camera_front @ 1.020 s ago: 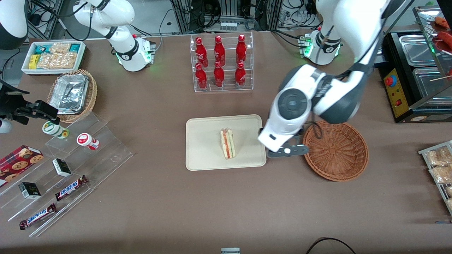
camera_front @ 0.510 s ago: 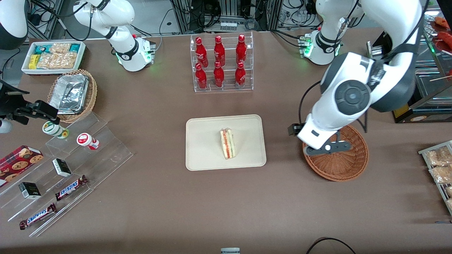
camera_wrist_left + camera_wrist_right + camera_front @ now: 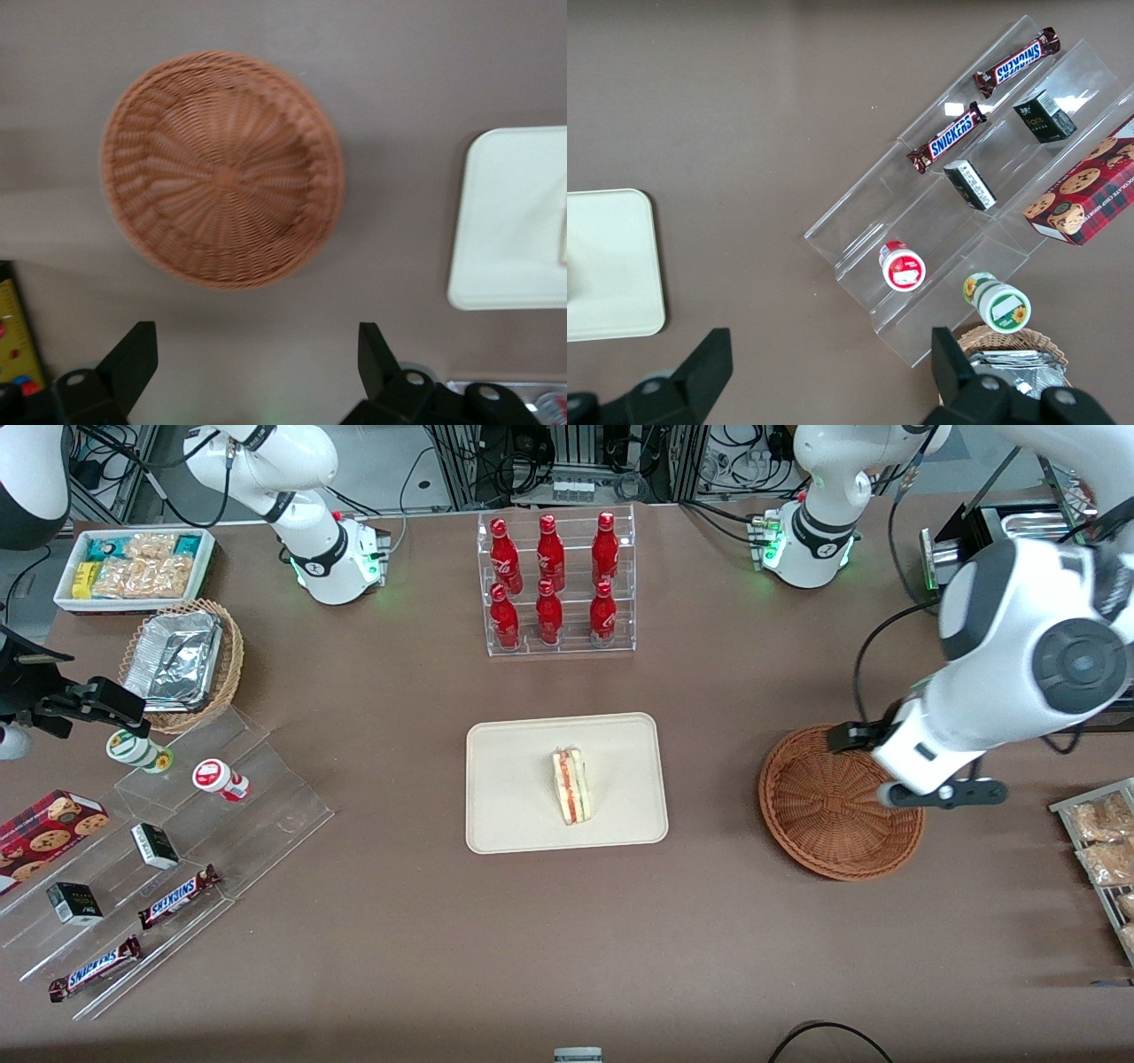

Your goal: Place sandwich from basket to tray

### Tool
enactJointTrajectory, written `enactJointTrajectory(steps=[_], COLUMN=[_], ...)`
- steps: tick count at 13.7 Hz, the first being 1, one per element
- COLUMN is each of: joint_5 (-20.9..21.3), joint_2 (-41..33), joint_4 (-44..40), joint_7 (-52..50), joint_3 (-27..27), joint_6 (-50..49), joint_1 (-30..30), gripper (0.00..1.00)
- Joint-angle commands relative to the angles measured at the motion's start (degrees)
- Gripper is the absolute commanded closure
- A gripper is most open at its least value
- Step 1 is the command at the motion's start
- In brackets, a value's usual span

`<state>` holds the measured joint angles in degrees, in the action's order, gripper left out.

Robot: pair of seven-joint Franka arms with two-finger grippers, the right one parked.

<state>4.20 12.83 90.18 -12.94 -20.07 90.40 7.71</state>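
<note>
The sandwich (image 3: 572, 786), a pale wedge with red and green filling, lies on the cream tray (image 3: 514, 779) at mid-table. The reddish-brown wicker basket (image 3: 824, 864) stands beside the tray toward the working arm's end and holds nothing. My left gripper (image 3: 912, 788) hovers over the basket's rim on the side away from the tray. In the left wrist view the gripper (image 3: 252, 354) is open with only bare table between its fingers (image 3: 133, 354). The empty basket (image 3: 133, 115) and a corner of the tray (image 3: 509, 221) show there too.
A clear rack of red bottles (image 3: 554, 584) stands farther from the front camera than the tray. A black appliance (image 3: 1019, 629) and snack packets (image 3: 1099, 841) sit at the working arm's end. Tiered clear shelves with candy bars (image 3: 177, 841) lie toward the parked arm's end.
My left arm has swung from the tray's edge across the basket toward the working arm's end of the table. The sandwich has stayed on the tray.
</note>
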Motion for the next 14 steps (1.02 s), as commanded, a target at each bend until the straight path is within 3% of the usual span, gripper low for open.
enactJointTrajectory(steps=[1,4,14], joint_5=[-2.0,-2.4,-3.7], joint_2=[-7.5,-10.7,-16.3], joint_4=[5.4,5.5,4.0], joint_7=[4.8,6.3,10.2], joint_3=[4.0,9.1,16.0], joint_6=[-2.9,-8.6,-15.9], joint_1=[-1.6,-6.3,-8.3], gripper=[0.0,0.0,0.0])
